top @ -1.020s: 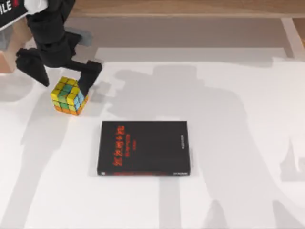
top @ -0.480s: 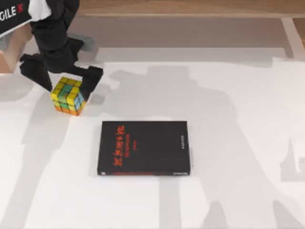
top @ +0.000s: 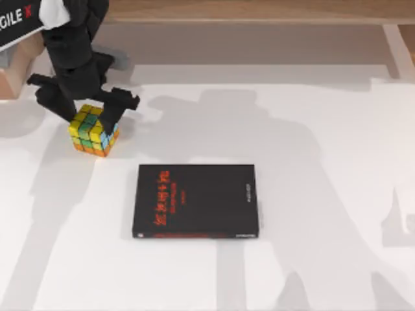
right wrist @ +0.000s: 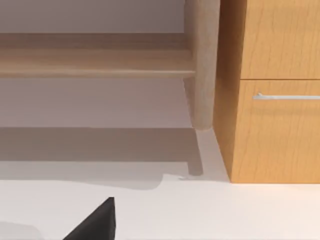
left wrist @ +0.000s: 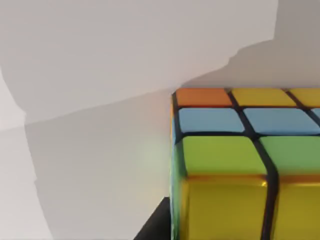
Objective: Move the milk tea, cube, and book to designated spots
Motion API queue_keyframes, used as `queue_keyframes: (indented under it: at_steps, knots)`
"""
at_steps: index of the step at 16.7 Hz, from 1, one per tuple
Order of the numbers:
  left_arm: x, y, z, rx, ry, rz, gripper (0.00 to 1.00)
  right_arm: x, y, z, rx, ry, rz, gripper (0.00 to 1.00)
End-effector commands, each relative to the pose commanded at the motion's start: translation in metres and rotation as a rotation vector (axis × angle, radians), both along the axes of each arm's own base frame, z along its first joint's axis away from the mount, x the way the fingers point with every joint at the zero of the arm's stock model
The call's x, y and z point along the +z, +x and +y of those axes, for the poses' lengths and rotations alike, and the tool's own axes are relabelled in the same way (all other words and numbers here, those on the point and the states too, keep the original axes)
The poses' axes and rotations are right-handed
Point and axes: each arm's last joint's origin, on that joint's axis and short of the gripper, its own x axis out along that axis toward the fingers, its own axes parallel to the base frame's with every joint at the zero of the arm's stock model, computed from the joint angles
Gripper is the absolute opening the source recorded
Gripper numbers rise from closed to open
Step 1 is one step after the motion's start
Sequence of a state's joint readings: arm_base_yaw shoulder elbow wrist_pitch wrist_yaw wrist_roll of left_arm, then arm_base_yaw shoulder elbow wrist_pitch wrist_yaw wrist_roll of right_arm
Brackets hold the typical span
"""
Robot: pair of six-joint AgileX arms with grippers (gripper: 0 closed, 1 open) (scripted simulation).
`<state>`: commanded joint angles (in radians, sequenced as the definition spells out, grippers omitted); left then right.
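The cube [top: 94, 131], scrambled in yellow, green, light blue and orange, sits on the white table near its far left. My left gripper [top: 86, 115] hangs right over the cube's far part, open, with one black finger on each side of it. The left wrist view has the cube [left wrist: 240, 160] very close, with a black fingertip [left wrist: 155, 227] beside its near corner. A black part of my right gripper [right wrist: 95, 222] pokes into the right wrist view, away from the cube. The milk tea is out of view.
A black book with red lettering [top: 196, 201] lies flat in the middle of the table. The right wrist view faces a wooden cabinet with a drawer handle [right wrist: 285, 96] and a wooden leg [right wrist: 202, 65] past the table's edge.
My left gripper has sunk toward the cube and its fingers have drawn a little closer to the cube's sides. The cube and the black book have stayed put.
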<state>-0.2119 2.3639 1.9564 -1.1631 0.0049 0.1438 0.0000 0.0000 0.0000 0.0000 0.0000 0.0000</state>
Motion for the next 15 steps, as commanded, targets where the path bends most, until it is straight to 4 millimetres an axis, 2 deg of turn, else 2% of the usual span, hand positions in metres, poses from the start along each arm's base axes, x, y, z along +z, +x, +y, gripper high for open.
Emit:
queue_keyframes:
  at_steps: [3,4,11,15]
  knots:
    - [0.0,0.0,0.0,0.0,0.0,0.0,0.02,0.0,0.0,0.0,0.0,0.0,0.0,1.0]
    - [0.0,0.0,0.0,0.0,0.0,0.0,0.0,0.0,0.0,0.0,0.0,0.0,0.0,1.0]
    - [0.0,0.0,0.0,0.0,0.0,0.0,0.0,0.0,0.0,0.0,0.0,0.0,0.0,1.0]
    - [0.0076,-0.0008,0.0003,-0.001,0.001,0.007,0.0,0.0,0.0,0.0,0.0,0.0,0.0,1.0]
